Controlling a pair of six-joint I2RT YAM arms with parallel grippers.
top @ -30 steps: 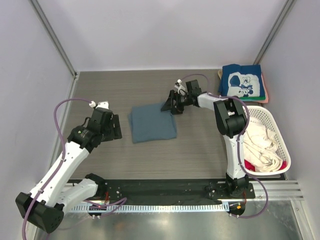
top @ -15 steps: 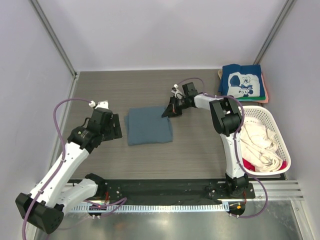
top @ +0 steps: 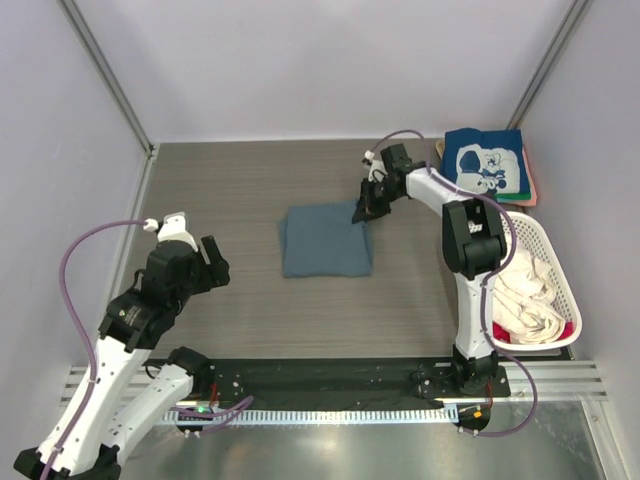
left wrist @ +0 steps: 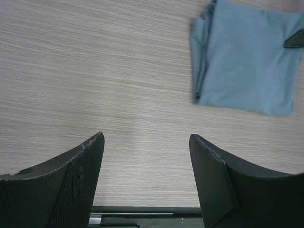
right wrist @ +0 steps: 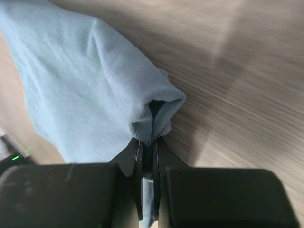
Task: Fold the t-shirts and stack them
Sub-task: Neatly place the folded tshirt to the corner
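A folded slate-blue t-shirt (top: 327, 240) lies mid-table; it also shows in the left wrist view (left wrist: 244, 57) and fills the right wrist view (right wrist: 80, 90). My right gripper (top: 366, 208) (right wrist: 148, 142) is shut on that shirt's far right corner, with cloth pinched between the pads. A navy t-shirt with white cartoon print (top: 485, 163) tops a folded stack at the far right corner. My left gripper (top: 210, 262) (left wrist: 146, 142) hangs open over bare table, well to the left of the blue shirt.
A white lattice basket (top: 556, 268) at the right edge holds cream (top: 523, 290) and red cloth (top: 567, 329). Pink and green edges (top: 530, 185) show under the navy shirt. A black rail (top: 330, 375) runs along the near table edge.
The right gripper shut on the blue shirt's corner and dragged the shirt to the right. The left gripper rose a little and turned.
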